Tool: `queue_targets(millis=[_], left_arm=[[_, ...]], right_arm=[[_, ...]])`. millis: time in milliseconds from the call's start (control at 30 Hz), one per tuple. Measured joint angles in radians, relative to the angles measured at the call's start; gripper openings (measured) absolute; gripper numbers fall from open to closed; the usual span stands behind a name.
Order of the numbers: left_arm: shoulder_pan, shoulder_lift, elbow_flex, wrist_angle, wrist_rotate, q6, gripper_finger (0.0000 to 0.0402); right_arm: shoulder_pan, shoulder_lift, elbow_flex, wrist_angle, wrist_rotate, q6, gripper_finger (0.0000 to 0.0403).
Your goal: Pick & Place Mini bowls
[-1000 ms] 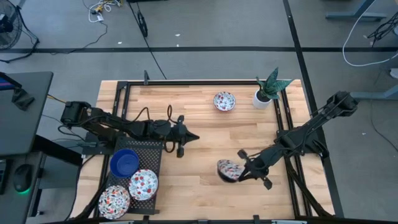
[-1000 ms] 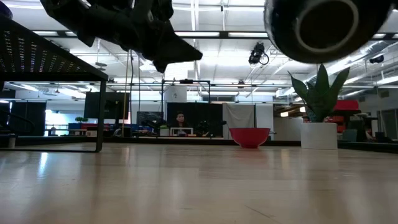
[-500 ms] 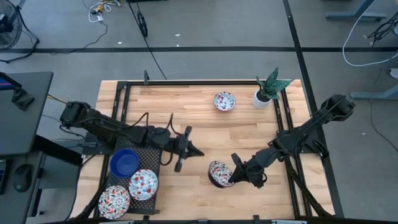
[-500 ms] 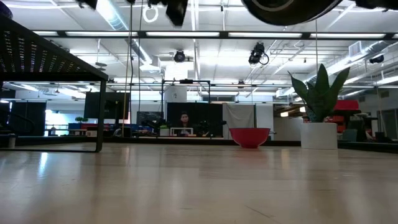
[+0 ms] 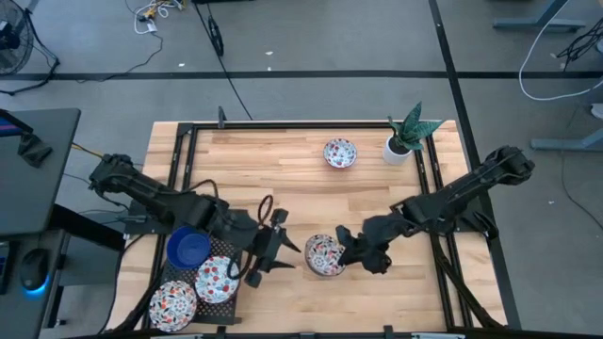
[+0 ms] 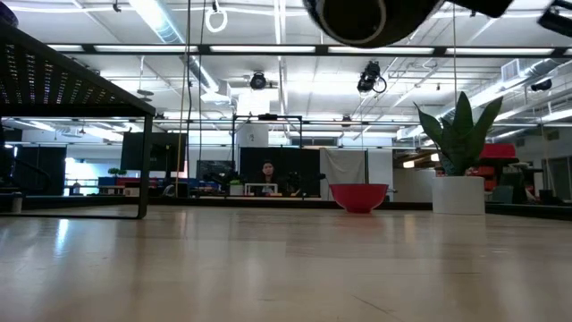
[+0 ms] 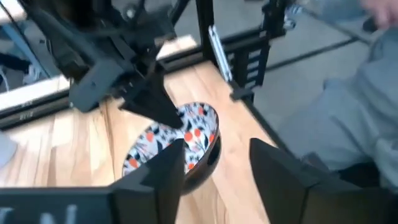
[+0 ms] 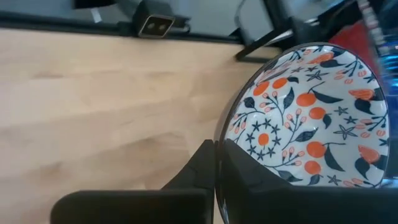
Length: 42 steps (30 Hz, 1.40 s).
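The high view shows the whole counter. The right gripper reaches in from the right edge toward the lower centre, and its fingers pinch the rim of a floral mini bowl, which hangs tilted above the wood. The left gripper comes from the left, just beside this bowl, with its fingers spread and holding nothing.

This view shows the black rack at the lower left, which carries a blue mini bowl and two more floral bowls. A further floral bowl stands alone near the upper centre, beside a white plant pot.

The low view gives only the dark underside of the held bowl at the top edge; the far bowl looks red there.

The right wrist view shows most closely the pattern of orange fruits and dark blue leaves inside the held bowl, with one finger pressed against its rim. The left wrist view shows the same bowl between the spread fingers and the other gripper.
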Motion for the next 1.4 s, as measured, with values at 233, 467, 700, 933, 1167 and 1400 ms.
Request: queue_targets(millis=[233, 467, 700, 933, 1167, 1400], left_arm=[[-0.030, 0.020, 0.000, -0.075, -0.088, 0.003, 0.0236], [-0.026, 0.087, -0.002, -0.138, -0.023, -0.036, 0.0228], [-0.028, 0.093, -0.002, -0.179, -0.017, -0.081, 0.0203], [-0.017, 0.098, 0.000, -0.214, -0.048, -0.080, 0.0159], [0.000, 0.098, 0.000, -0.220, -0.034, -0.076, 0.0110], [0.000, 0.098, 0.000, -0.228, -0.034, -0.030, 0.0118]], right_arm=[[-0.090, 0.131, 0.218, -0.256, -0.152, -0.124, 0.0011], [-0.142, 0.231, 0.350, -0.347, -0.178, -0.227, 0.0011], [-0.180, 0.254, 0.380, -0.349, -0.218, -0.250, 0.0011], [-0.187, 0.254, 0.380, -0.353, -0.215, -0.257, 0.0011], [-0.187, 0.254, 0.380, -0.343, -0.218, -0.257, 0.0011], [-0.187, 0.254, 0.380, -0.318, -0.218, -0.254, 0.0011]])
